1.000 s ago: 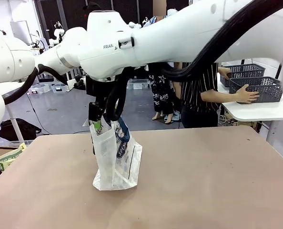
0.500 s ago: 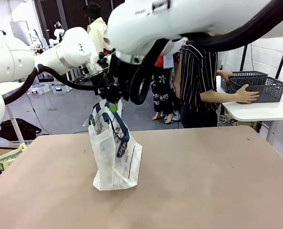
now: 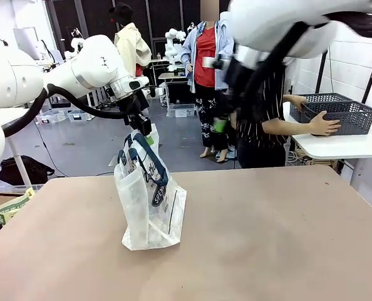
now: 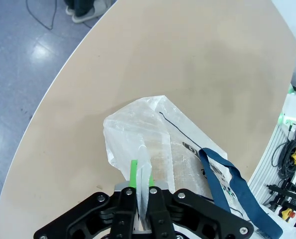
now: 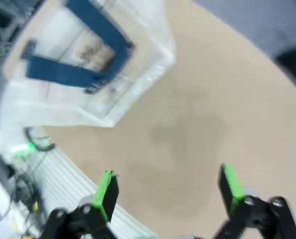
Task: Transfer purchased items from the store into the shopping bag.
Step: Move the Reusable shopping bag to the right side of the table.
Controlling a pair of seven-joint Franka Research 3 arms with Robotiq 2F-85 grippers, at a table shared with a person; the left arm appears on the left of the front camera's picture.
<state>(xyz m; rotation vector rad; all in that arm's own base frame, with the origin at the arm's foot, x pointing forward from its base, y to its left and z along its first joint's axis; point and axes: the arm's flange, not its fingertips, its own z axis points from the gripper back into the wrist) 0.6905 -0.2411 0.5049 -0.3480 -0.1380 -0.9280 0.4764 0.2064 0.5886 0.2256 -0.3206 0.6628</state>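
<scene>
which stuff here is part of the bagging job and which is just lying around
Part of the job:
- shopping bag, its rim pinched by the left gripper
- right gripper, open
- grey baskets on the side table, under the person's hand

Just lying about:
- black bag on the floor
- storage bins on the floor

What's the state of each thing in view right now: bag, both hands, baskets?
shopping bag: upright on the table, rim pinched and held up, navy handles hanging loose.
left hand: shut on the bag's rim.
right hand: open, empty, above the table beside the bag.
grey baskets: on the side table, person's hand resting on the nearer one; contents cannot be told.
</scene>
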